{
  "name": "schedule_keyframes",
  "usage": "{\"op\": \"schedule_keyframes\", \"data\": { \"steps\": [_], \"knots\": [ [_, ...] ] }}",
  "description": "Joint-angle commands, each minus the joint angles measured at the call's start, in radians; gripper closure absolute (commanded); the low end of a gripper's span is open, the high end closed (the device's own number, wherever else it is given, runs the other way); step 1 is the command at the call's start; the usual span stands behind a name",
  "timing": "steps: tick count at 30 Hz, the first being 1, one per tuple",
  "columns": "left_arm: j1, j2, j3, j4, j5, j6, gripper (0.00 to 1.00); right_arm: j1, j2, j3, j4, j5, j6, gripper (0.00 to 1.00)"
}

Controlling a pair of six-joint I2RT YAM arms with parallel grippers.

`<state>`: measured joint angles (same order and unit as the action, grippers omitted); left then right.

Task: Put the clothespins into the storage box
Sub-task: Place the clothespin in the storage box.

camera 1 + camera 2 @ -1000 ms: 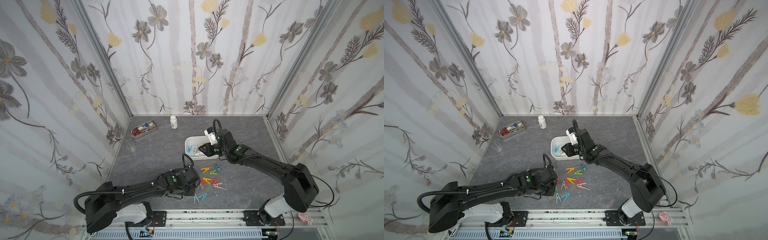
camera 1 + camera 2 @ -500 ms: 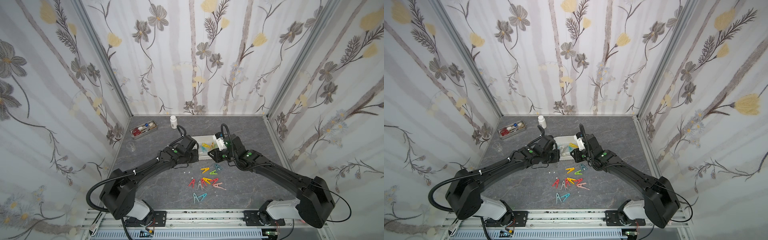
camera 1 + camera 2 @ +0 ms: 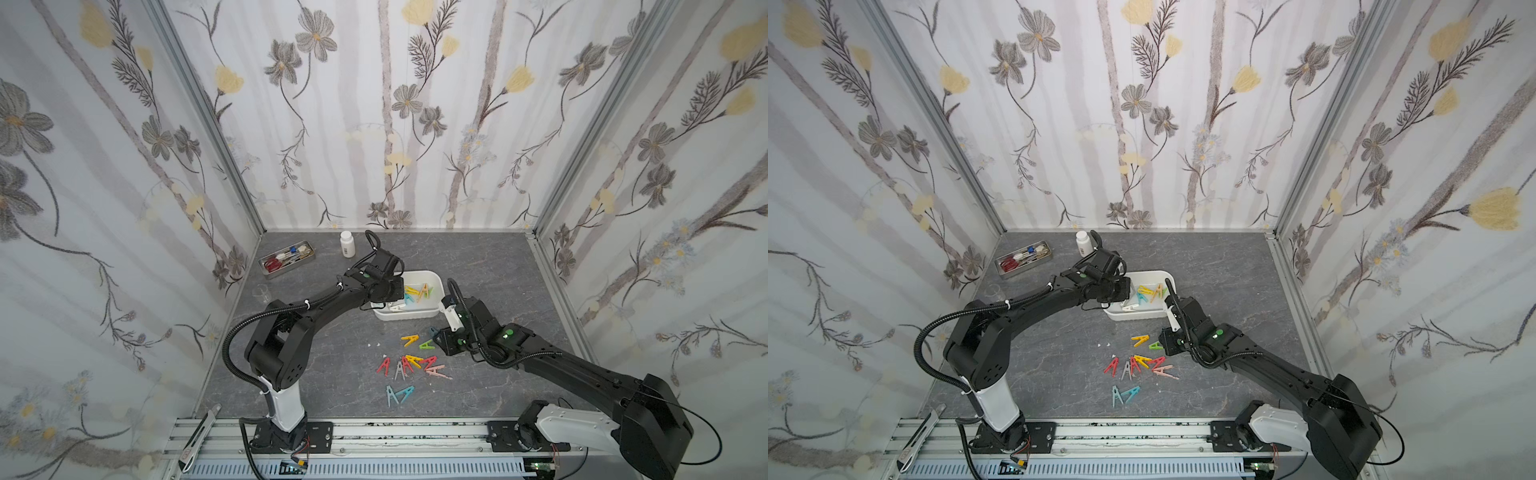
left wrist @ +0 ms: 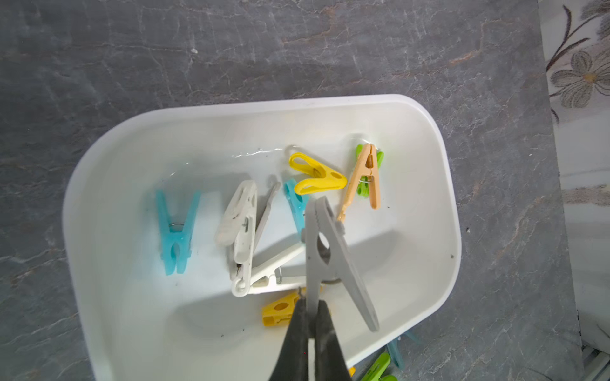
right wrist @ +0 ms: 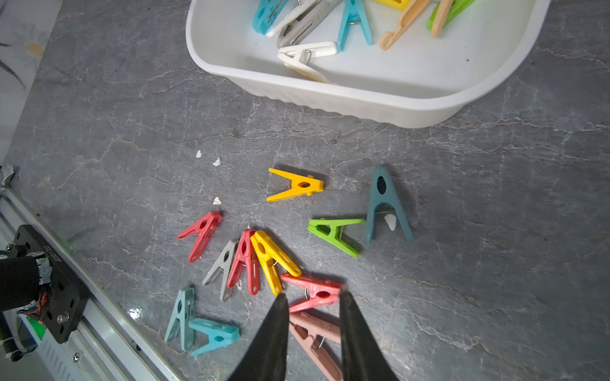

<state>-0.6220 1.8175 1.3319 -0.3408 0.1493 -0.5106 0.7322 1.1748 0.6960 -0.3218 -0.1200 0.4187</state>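
Clothespins (image 4: 176,231) lie in the storage box (image 4: 297,100); left pincer (image 4: 310,301) clamps a grey clothespin (image 4: 312,231), right pincer (image 5: 312,293) gapes.

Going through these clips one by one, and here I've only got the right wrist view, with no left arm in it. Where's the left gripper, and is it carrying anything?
Observer: The left gripper is above the storage box. It is shut on one leg of a grey clothespin, which hangs over the clothespins already inside.
Reviewer: Good. Is there anything else around that my frame misses?
Observer: Yes. Both top views show three things past the box on the left arm's side: a metal tray of tools, a white bottle and a small clear cup.
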Motion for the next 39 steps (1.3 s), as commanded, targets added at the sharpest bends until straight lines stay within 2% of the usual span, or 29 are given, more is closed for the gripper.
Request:
{"op": "schedule_keyframes", "data": {
  "steps": [1, 13, 19, 33, 39],
  "knots": [
    [0.004, 0.017, 0.014, 0.016, 0.006, 0.022, 0.95, 0.004, -0.012, -0.013, -0.012, 0.028, 0.006, 0.71],
    [0.016, 0.068, 0.044, 0.032, 0.036, 0.032, 0.89, 0.012, -0.026, -0.036, -0.021, 0.015, 0.019, 0.7],
    [0.018, 0.054, 0.06, 0.025, 0.024, 0.03, 0.76, 0.018, -0.02, -0.046, -0.005, 0.009, 0.02, 0.69],
    [0.016, -0.002, 0.018, 0.051, 0.033, -0.002, 0.74, 0.024, -0.023, -0.047, -0.009, 0.02, 0.017, 0.67],
    [-0.015, -0.075, -0.007, 0.062, 0.012, -0.019, 0.61, 0.029, -0.017, -0.093, 0.007, 0.025, 0.03, 0.65]
  ]
}}
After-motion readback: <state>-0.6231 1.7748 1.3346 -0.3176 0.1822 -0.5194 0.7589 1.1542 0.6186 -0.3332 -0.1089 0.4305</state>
